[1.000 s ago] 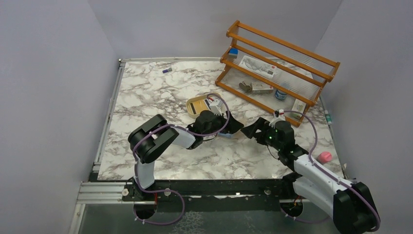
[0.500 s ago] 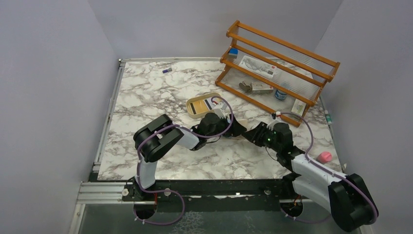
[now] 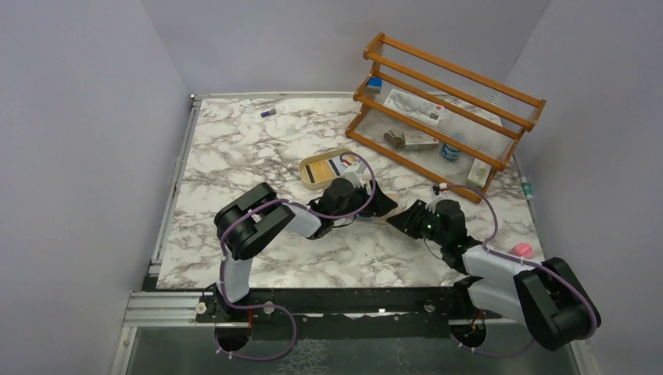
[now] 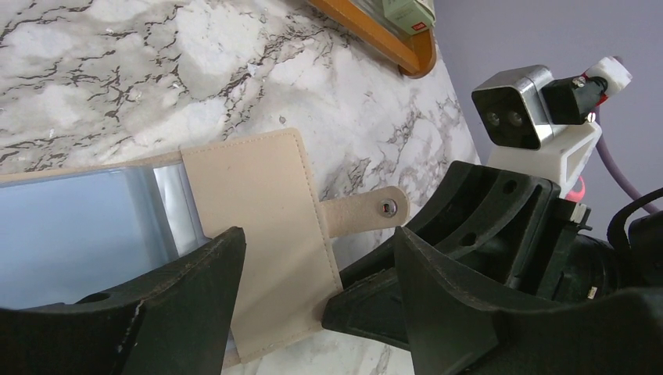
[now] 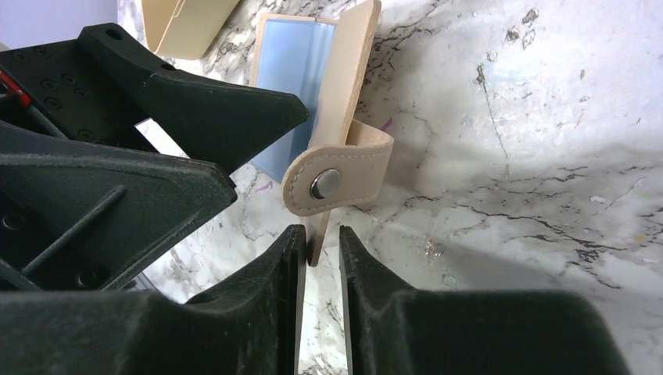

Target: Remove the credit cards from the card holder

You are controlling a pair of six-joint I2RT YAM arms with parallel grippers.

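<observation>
The beige card holder (image 4: 258,203) lies open on the marble, its snap tab (image 4: 367,212) pointing at the right arm. A pale blue credit card (image 4: 78,226) sits in its clear pocket, also showing as a blue credit card (image 5: 293,94) in the right wrist view. My left gripper (image 4: 317,301) hovers open over the holder, one finger on each side of the flap, touching nothing. My right gripper (image 5: 319,238) has narrowed to a slit on the lower edge of the card holder (image 5: 348,86), just below the snap tab (image 5: 336,176). In the top view both grippers meet mid-table, left gripper (image 3: 374,205) and right gripper (image 3: 396,219).
An oval tan tray (image 3: 317,166) with a card in it sits just behind the left gripper. A wooden rack (image 3: 446,101) with small items stands at the back right. A pink object (image 3: 521,251) lies by the right edge, and a small dark item (image 3: 269,113) at the far left.
My right gripper has gone from wide open to nearly closed on the holder's flap edge and slid left toward it. The left arm shifted slightly right earlier, its jaws unchanged.
</observation>
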